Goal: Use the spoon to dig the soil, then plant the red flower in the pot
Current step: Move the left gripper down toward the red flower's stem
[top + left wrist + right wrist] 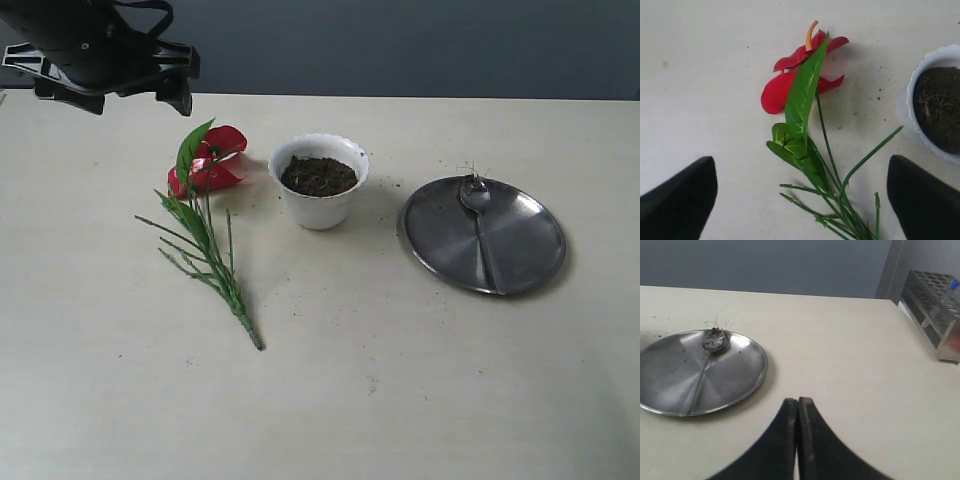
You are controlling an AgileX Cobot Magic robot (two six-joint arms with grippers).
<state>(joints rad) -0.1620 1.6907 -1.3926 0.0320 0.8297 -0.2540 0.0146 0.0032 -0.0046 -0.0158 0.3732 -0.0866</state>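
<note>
Left end effector [800,159] hangs wide open and empty above the red flower [207,178], which lies flat on the counter [400,380] beside the pot [320,208] of soil [318,175]. The spoon [474,193] rests on a steel plate [530,245] on the pot's other side. Right end effector [797,401] is closed, empty.

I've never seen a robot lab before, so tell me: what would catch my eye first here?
The red flower lying flat on the pale table, left of a small white pot filled with dark soil. To the pot's right, a shiny steel plate holds a spoon with soil fibres clinging to its head. The left gripper hangs open above the flower.
</note>
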